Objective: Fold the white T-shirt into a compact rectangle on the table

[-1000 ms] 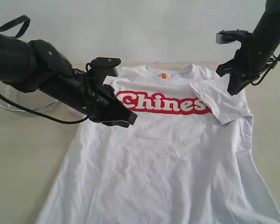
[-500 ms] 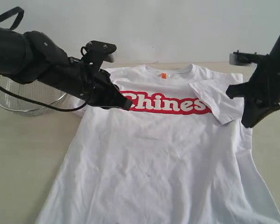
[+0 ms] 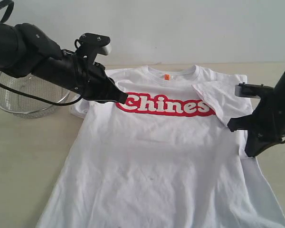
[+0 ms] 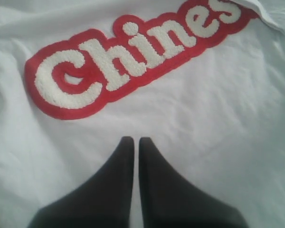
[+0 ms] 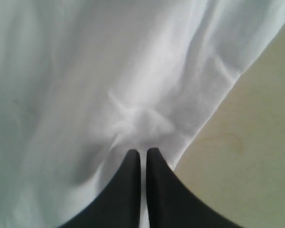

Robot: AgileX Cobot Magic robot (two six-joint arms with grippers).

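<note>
1. Shirt: white T-shirt lies flat and face up mid-table. Collar at 12 o'clock, hem running off frame at 6.
2. Sleeve at 2 o'clock is folded in over the end of the red lettering. The 10 o'clock sleeve is mostly hidden behind the arm.
3. Left gripper: jaws pressed together, holding nothing. Tip is over the chest by the "C" at 10 o'clock, probably staged for that unfolded side.
4. Right gripper: jaws closed, tips down on the shirt's side edge at 4 o'clock. Cloth puckers right at the tips, so it may be pinched or only pressed; can't tell.
5. Wire basket sits at 9–10 o'clock, beside the shirt and out of the fold path.
</note>
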